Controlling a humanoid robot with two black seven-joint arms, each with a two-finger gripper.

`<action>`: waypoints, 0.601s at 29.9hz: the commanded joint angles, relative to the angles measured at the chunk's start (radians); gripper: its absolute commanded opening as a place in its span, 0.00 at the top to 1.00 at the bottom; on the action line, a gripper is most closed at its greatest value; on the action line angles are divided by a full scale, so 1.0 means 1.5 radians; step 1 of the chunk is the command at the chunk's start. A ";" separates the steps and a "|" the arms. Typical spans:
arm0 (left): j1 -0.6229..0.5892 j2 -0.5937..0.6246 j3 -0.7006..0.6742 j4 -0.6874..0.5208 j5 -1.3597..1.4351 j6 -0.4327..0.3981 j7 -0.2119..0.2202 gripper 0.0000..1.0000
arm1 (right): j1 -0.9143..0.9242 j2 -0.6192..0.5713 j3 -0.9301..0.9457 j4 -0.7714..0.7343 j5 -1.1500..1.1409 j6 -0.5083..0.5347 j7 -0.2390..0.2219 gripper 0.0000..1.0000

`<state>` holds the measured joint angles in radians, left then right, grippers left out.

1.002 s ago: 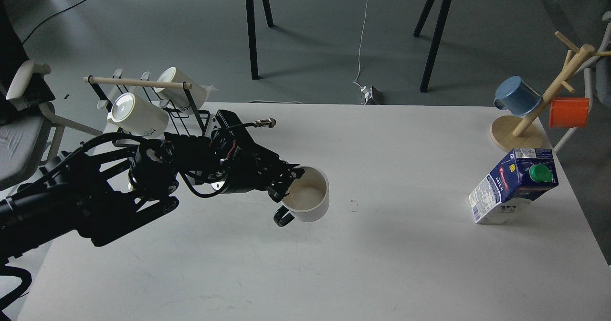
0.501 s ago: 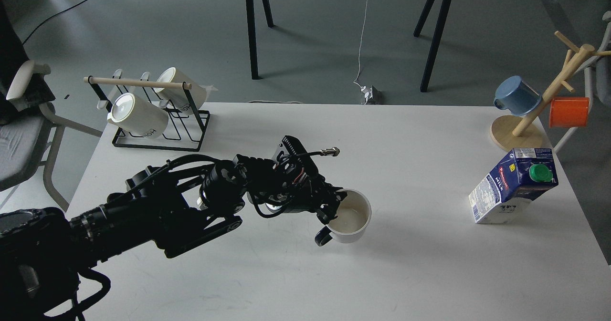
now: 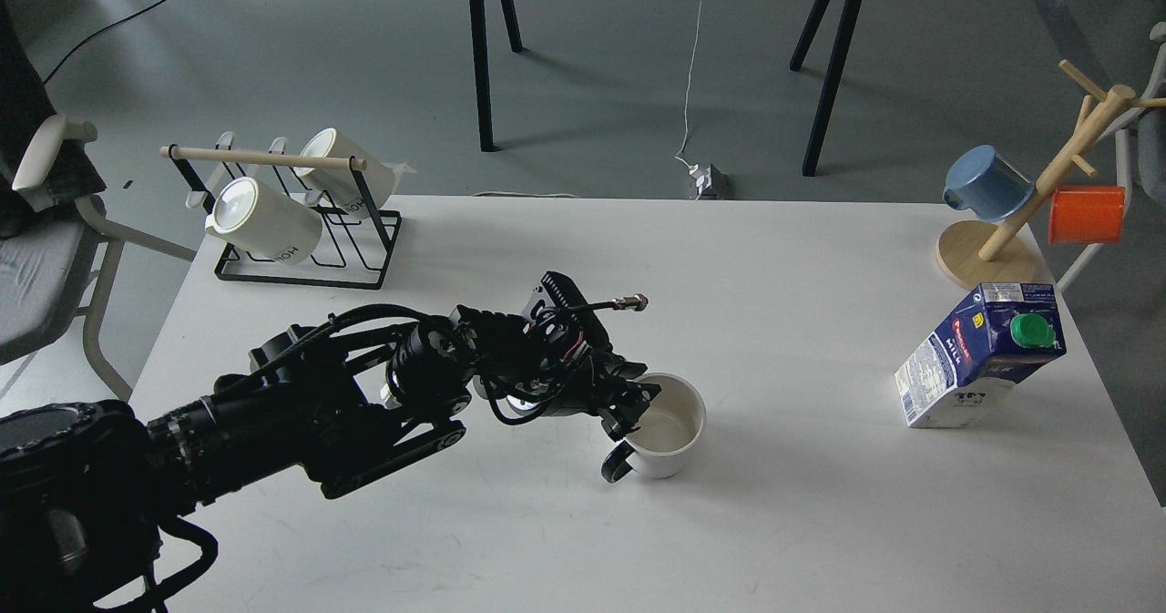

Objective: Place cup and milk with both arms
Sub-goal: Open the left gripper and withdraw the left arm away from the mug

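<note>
Releasing the cup (image 3: 668, 425) at its near-left rim, the left tool (image 3: 635, 405) has its fingers opening across the wall there, one seemingly inside the mouth and one outside, just above the black handle (image 3: 617, 463), which sticks out toward the camera and to the left. The cup is upright, mouth up, cream inside visible; its base looks to be on or just off the worktop (image 3: 510, 540), near the middle and slightly right of centre; contact cannot be confirmed from this angle. Judgement: this is the set-down stage for the cup; release calls for the fingers to part and lift clear without catching rim or handle. The relation that matters next: the milk (image 3: 979, 356) lies far to the right of the left tool, well apart from the cup, near the right edge. It stands upright, green cap (image 3: 1031, 330) facing up, so its long axis is vertical. The right arm is not in view, so its tool state is unknown, but that side is nearer the carton. Risk: an upright carton may tip when knocked. Beyond it stands the mug tree (image 3: 1029, 203); the wire rack (image 3: 291, 230) sits at far left.
</note>
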<state>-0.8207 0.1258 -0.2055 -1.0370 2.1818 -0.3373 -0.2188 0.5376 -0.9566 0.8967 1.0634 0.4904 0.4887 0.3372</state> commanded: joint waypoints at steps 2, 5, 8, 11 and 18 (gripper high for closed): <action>-0.003 0.002 -0.012 0.000 0.000 0.037 0.002 0.09 | -0.006 -0.003 0.002 0.000 0.001 0.000 0.000 0.00; -0.006 0.014 -0.037 0.000 -0.003 0.072 0.000 0.01 | -0.006 -0.006 0.004 0.000 -0.001 0.000 -0.003 0.00; -0.007 0.037 -0.087 -0.001 -0.043 0.081 -0.005 0.01 | -0.006 -0.014 0.002 -0.009 -0.002 0.000 -0.007 0.00; -0.007 0.060 -0.191 -0.022 -0.126 0.080 -0.021 0.01 | -0.004 -0.015 0.004 -0.026 -0.002 0.000 -0.006 0.00; -0.013 0.114 -0.416 -0.031 -0.420 0.070 -0.084 0.00 | -0.004 -0.042 0.001 -0.041 0.003 0.000 -0.009 0.00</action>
<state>-0.8376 0.2603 -0.7113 -1.0824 1.7442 -0.2293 -0.3170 0.5341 -0.9883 0.9021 0.9959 0.4863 0.4887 0.3277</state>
